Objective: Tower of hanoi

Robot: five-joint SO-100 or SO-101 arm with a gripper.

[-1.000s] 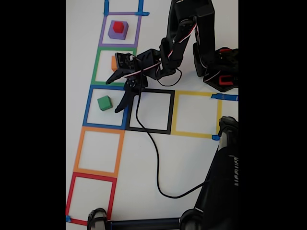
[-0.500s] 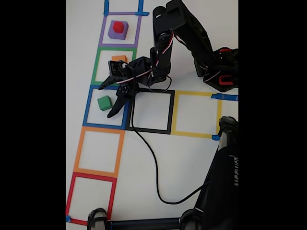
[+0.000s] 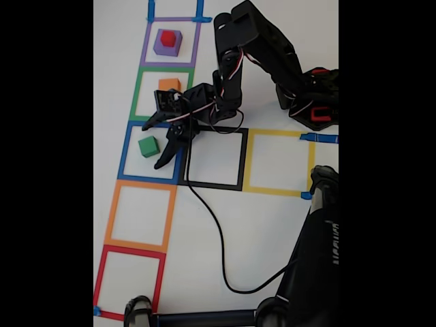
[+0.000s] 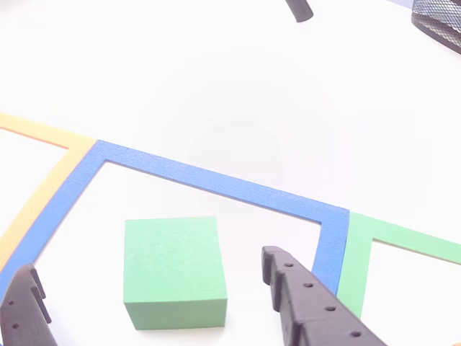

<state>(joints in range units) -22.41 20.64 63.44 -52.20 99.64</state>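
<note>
In the fixed view the gripper (image 3: 151, 143) is hanging over the blue tape square (image 3: 127, 151) with its jaws spread open, holding nothing. The green cube (image 3: 148, 146) is sitting on the table inside that square, between the two fingers, untouched in the other view (image 4: 173, 270). Farther off, the orange cube (image 3: 168, 84) is resting in the green square, and the red cube (image 3: 168, 38) is sitting atop the purple cube (image 3: 165, 48).
</note>
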